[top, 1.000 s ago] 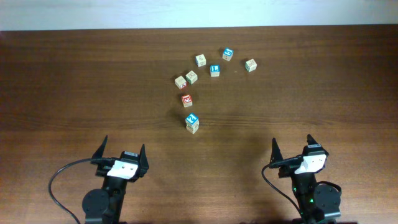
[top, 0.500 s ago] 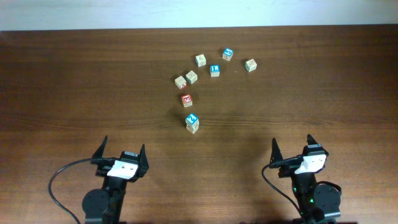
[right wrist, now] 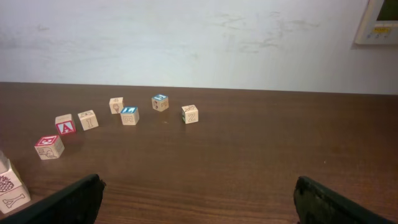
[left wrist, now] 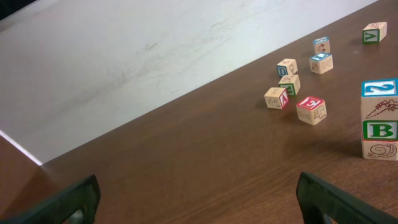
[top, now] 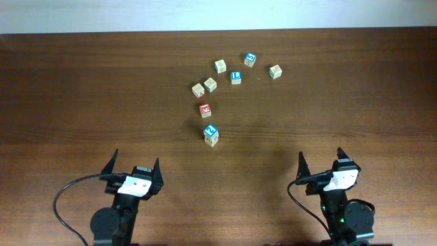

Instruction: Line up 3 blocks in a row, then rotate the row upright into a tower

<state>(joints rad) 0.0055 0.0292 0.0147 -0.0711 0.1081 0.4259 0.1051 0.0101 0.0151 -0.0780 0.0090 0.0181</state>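
no shift: both grippers above the table, wide

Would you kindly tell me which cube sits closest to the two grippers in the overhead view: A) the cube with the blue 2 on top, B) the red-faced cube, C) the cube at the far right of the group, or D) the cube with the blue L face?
A: the cube with the blue 2 on top lies nearest the left gripper and the right gripper, while the red-faced cube sits just beyond it.
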